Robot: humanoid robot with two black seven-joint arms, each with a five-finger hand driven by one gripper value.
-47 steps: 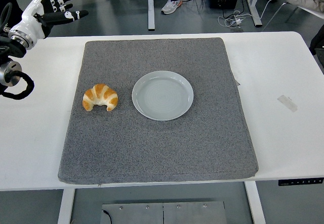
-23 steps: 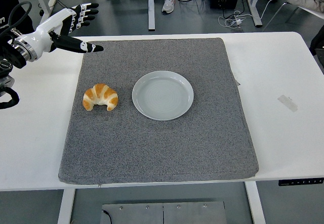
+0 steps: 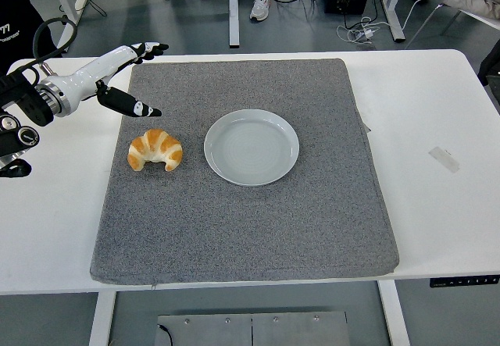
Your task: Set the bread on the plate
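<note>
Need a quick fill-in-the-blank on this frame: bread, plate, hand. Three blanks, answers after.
1. The croissant lies on the grey mat, to the ____ of the plate in the picture.
2. The plate holds ____.
3. The left hand hovers beyond the croissant with its fingers ____.

Missing words: left; nothing; open

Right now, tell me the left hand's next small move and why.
Probably lower the left hand toward the near side, onto the croissant. Its fingers are spread and hold nothing, and it hangs over the far-left edge of the grey mat, just beyond the bread. The croissant lies untouched on the mat, left of the empty plate, so a grasp has to come first.
</note>
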